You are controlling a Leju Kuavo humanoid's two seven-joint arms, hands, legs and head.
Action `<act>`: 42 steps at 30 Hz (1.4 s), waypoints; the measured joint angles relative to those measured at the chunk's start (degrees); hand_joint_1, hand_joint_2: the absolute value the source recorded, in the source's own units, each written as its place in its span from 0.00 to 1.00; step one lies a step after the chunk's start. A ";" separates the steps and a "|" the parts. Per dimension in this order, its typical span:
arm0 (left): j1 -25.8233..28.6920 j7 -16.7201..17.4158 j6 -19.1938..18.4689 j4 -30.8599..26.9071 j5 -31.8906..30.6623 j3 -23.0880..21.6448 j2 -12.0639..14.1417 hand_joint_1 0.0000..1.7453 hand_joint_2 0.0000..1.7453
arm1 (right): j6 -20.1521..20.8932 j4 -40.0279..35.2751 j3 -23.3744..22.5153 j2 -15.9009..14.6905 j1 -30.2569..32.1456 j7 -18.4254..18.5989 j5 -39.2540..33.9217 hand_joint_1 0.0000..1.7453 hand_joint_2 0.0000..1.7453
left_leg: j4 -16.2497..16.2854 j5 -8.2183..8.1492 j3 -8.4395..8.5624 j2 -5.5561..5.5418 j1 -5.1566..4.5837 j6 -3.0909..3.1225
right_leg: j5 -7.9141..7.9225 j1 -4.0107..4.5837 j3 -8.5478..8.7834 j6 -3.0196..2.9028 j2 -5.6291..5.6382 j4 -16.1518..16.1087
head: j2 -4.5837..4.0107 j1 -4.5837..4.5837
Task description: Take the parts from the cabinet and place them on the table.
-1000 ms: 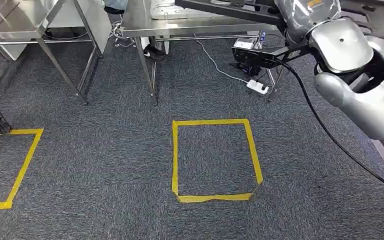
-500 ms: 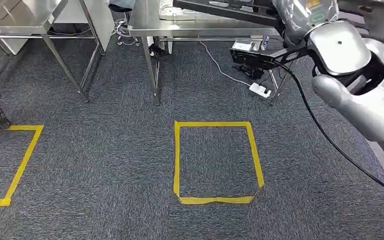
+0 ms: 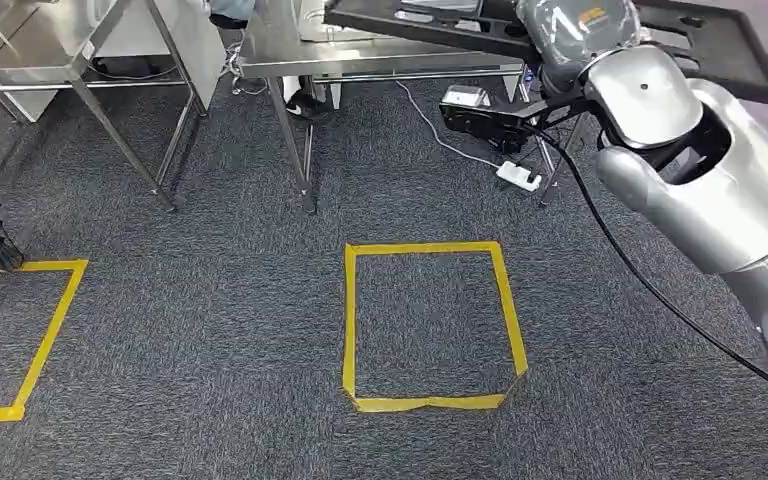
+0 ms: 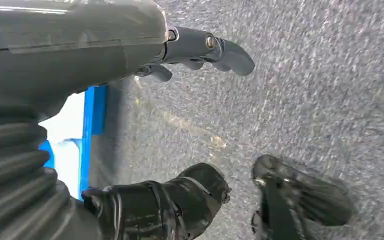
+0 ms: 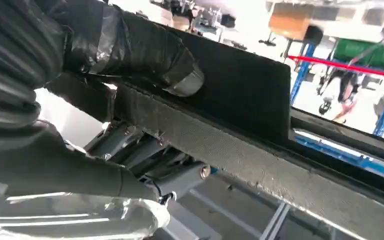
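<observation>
Head view: we see the right arm carrying a black tray [image 3: 460, 25] high, long axis running across, its near end over the steel bench [image 3: 290, 55] ahead. Left wrist view: left robot hand [image 4: 180, 125] hangs over carpet, fingers apart, holding nothing. Right wrist view: right robot hand [image 5: 130, 100] clamps the tray [image 5: 240, 90] edge, thumb on top.

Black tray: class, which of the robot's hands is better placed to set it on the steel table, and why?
Right. The right hand already grips the black tray near the steel table; the left hand hangs open over carpet.
</observation>
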 joint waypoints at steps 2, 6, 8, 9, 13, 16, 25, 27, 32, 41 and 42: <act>0.04 0.20 0.04 0.00 0.15 0.00 0.00 0.00 1.00 | -0.26 0.65 0.00 0.87 -0.17 -0.11 0.07 1.00 1.00 | -8.87 5.33 3.82 -0.01 -0.40 1.11 | -0.33 0.39 0.64 -0.04 0.00 -0.04 | 0.00 0.02; -0.07 0.50 0.20 0.00 0.33 0.00 0.15 0.00 1.00 | -0.85 2.32 0.00 2.23 -0.82 -0.42 0.39 1.00 1.00 | -15.63 6.47 7.13 0.04 -1.47 2.53 | -0.56 0.31 0.87 0.70 -0.22 -0.44 | 0.00 0.15; -0.04 0.70 0.33 0.00 0.37 0.00 0.20 0.00 1.00 | -0.96 3.19 0.00 3.30 -0.90 -0.74 0.50 1.00 1.00 | -16.79 6.79 7.89 0.08 -1.31 2.87 | -0.46 0.50 1.43 1.31 -0.21 -1.18 | 0.00 0.06; 0.12 0.85 0.33 0.00 0.37 0.00 0.15 0.00 1.00 | -0.96 3.50 0.00 3.41 -0.96 -0.76 0.55 1.00 1.00 | -18.02 7.33 8.88 0.31 -0.61 2.80 | -0.80 0.36 1.36 1.48 -0.43 -0.86 | 0.00 0.24; 0.03 0.90 0.28 0.00 0.44 0.00 0.15 0.00 1.00 | -1.40 4.17 0.00 3.93 -1.64 -0.85 0.65 1.00 1.00 | -18.67 7.41 9.48 0.29 -0.65 3.14 | -2.99 0.45 -0.61 1.87 -0.37 3.23 | 0.00 0.48; -0.18 1.03 0.00 0.00 0.48 0.00 0.11 0.00 1.00 | -2.07 4.87 0.04 4.58 -1.86 -1.35 0.79 1.00 1.00 | -18.56 7.19 9.53 0.29 -0.65 3.39 | -5.65 0.40 -4.29 2.16 -0.35 10.14 | 0.00 0.52; -0.13 1.22 -1.09 0.00 0.44 -0.02 0.31 0.00 1.00 | -5.38 11.21 1.68 11.93 -1.40 -2.82 2.40 1.00 1.00 | -15.61 4.50 8.97 -0.22 -0.34 0.88 | 0.55 -0.28 -1.65 1.74 -0.27 0.76 | 0.00 0.43; -0.06 1.20 -1.09 0.00 0.41 -0.02 0.33 0.00 1.00 | -5.38 11.84 1.81 12.87 -1.57 -2.82 2.51 1.00 1.00 | -15.27 3.95 8.72 -0.13 -0.20 0.37 | 0.63 -0.64 -1.21 0.91 -0.28 0.31 | 0.00 0.37; 0.03 1.00 -1.03 0.00 0.46 -0.02 0.31 0.00 1.00 | -5.92 13.86 2.05 14.84 -2.02 -3.37 2.75 1.00 1.00 | 1.27 -1.67 -0.14 0.03 0.04 -0.56 | -0.02 -0.37 -0.45 -0.17 -0.12 0.21 | 0.00 0.11; 0.04 1.09 -0.85 0.00 0.48 -0.09 0.39 0.00 1.00 | -5.99 16.06 2.93 15.91 -3.12 -3.91 2.80 1.00 1.00 | -15.58 6.77 6.71 -0.03 -0.85 1.35 | -1.13 -0.01 1.60 1.40 0.04 -0.81 | 0.00 0.18; 0.02 1.14 -0.85 0.02 0.48 -0.09 0.39 0.00 1.00 | -5.99 16.15 2.91 15.93 -3.17 -4.00 2.82 1.00 1.00 | -16.51 7.07 7.33 0.05 -0.41 1.75 | -1.37 0.33 1.75 1.86 0.02 -0.83 | 0.00 0.24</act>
